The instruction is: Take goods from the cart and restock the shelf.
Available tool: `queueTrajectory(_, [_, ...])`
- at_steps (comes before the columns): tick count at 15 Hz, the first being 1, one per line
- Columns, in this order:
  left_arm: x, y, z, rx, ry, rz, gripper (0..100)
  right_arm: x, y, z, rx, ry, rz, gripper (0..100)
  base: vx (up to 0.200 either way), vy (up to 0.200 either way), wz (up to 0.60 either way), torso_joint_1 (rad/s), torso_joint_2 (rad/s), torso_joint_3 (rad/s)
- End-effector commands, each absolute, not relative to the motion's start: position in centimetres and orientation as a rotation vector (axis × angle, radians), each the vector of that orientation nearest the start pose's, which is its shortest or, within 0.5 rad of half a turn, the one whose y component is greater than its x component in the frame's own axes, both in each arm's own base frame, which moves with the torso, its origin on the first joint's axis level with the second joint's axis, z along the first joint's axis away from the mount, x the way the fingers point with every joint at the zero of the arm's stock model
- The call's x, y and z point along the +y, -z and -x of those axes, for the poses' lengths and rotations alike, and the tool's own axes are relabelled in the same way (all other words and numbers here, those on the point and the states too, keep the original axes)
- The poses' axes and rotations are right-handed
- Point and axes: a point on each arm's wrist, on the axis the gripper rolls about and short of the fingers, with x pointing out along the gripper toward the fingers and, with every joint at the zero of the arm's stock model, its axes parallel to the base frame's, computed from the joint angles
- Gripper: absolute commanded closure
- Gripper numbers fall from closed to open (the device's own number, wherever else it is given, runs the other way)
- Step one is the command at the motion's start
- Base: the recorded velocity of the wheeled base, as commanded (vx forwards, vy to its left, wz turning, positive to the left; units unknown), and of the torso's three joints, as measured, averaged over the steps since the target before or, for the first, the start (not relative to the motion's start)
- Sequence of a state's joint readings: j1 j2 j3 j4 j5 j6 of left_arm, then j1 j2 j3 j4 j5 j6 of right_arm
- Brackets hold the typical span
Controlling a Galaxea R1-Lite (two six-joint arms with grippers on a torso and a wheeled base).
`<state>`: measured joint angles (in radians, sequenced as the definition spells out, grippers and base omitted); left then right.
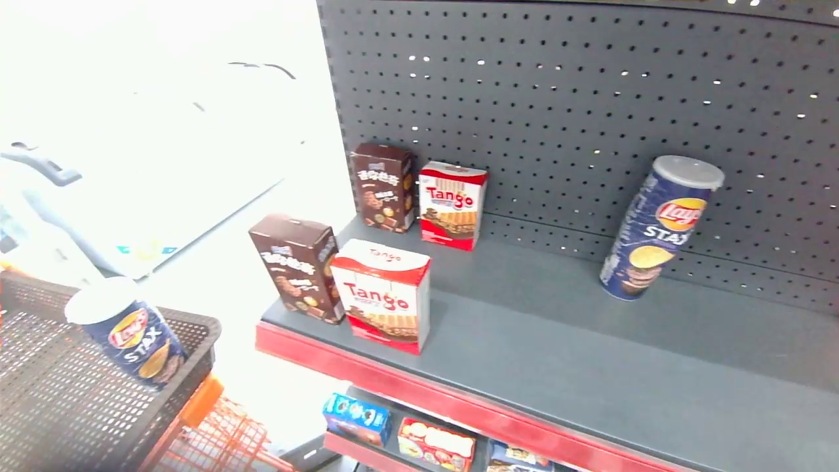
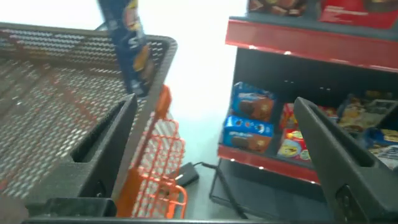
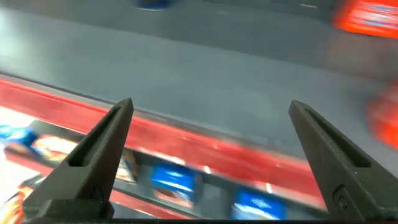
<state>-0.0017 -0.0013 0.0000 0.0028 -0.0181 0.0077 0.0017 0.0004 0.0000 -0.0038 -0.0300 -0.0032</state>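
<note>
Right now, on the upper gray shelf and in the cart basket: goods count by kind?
Brown boxes: 2
Red-and-white boxes: 2
Blue chip cans: 2, one on shelf, one in cart basket
Total: at least 8, with two red packages further right on the shelf

Brand logos mark snack boxes (image 1: 383, 295) (cans (image 1: 659, 229) too).

The left end effector (image 2: 214, 155), a pair of dark grey tapered fingers (image 2: 99, 149), is spread wide with nothing between them, just beside the rim of the black mesh cart basket (image 2: 74, 37). The right end effector (image 3: 208, 155), built alike, is also spread wide and empty, facing the red front edge (image 3: 186, 137) of the grey shelf (image 3: 217, 68).
</note>
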Motion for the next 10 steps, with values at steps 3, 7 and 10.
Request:
queueTrajectory(3, [-0.04, -7.52, 2.28, 0.003, 0.020, -0.008, 0, -0.07, -7.60, 2.27, -0.003, 0.029, 0.005, 0, 0.000, 0.000, 0.00, 0.000, 0.00, 0.000])
queueTrajectory(7, [-0.04, -7.52, 2.28, 0.003, 0.020, -0.008, 0, -0.07, -7.60, 2.27, -0.003, 0.028, 0.005, 0, 0.000, 0.000, 0.00, 0.000, 0.00, 0.000])
queueTrajectory(10, [-0.04, -7.52, 2.28, 0.003, 0.023, -0.011, 0, -0.07, -7.60, 2.27, -0.003, 0.029, 0.005, 0, 0.000, 0.000, 0.00, 0.000, 0.00, 0.000])
